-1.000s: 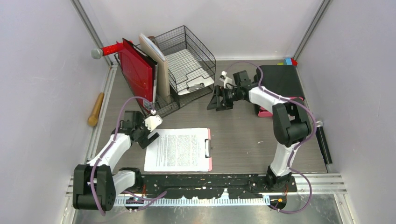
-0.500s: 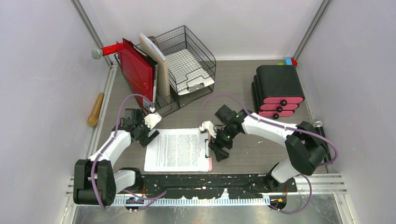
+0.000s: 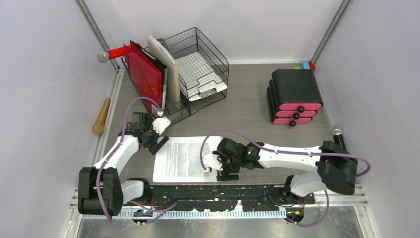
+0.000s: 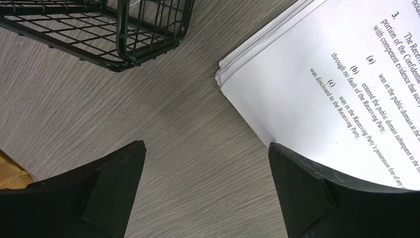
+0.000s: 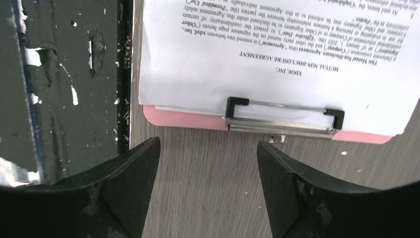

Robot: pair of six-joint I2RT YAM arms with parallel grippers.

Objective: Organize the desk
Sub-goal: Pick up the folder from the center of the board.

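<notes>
1. Right arm has swung down. A second ago it was near the centre of the desk beside the wire-mesh rack; now the right gripper [image 3: 225,168] hangs low at 6 o'clock, at the clip end of the pink clipboard [image 5: 183,119].
2. Its fingers stand apart with nothing between them. The wrist view shows bare desk [image 3: 252,114] in the gap, with the metal clip [image 5: 282,119] just ahead.
3. Left gripper [image 4: 206,145] has crept a touch toward 12 and sits at 9 o'clock, by the far-left corner of the paper stack [image 3: 183,158]. Its fingers are spread wide and empty. One finger overlaps the paper's left edge in the wrist view; whether it touches, I cannot tell.
4. Clipboard and papers have not shifted.
5. Edges: the clipboard's near side runs just beside the black base plate [image 5: 64,99] at 6 o'clock. The wire-mesh rack [image 3: 198,64] has a corner near the left gripper.
6. Open room: the grey wood-grain desk lies bare through the centre and out to 3 o'clock, between clipboard and drawer unit.
7. Containers: the rack at 11 o'clock holds a white clipboard [image 3: 208,90] in its lower tray. Red folders [image 3: 146,79] and a tan folder [image 3: 168,72] lean in its side slots. The drawer unit at 2 o'clock shows three pink fronts, all closed.
</notes>
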